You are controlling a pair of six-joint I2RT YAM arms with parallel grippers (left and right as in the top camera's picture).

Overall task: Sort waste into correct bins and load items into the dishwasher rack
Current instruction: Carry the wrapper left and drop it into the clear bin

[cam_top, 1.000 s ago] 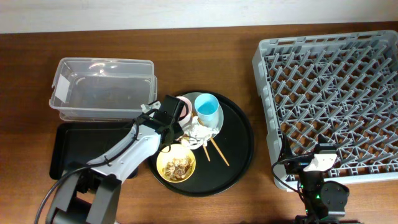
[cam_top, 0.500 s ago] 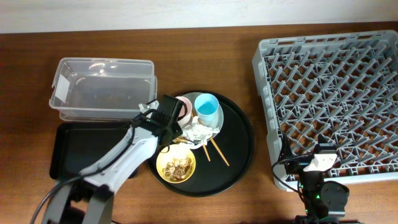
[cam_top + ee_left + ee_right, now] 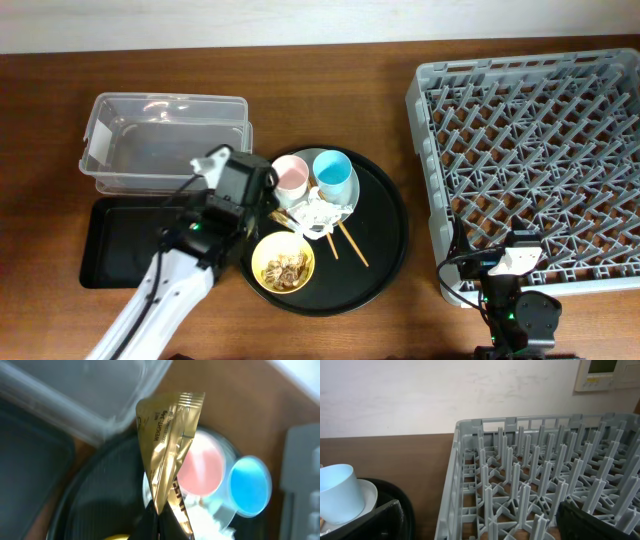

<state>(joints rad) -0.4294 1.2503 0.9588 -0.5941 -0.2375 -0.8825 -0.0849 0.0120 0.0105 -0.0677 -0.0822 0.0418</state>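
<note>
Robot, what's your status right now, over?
Left end effector shut on crinkled gold wrapper, held above round black tray. Right end effector open by grey plastic rack. No obstruction seen.

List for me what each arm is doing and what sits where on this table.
Left pincer: shut on gold wrapper, near the pink cup
Right pincer: open, holding nothing, beside the grey rack
On round black tray: pink cup, blue cup, yellow bowl with food scraps, white napkin, chopsticks
Bins: clear tub and black tray, left of the round tray
Rack: no dishes seen in it
</note>
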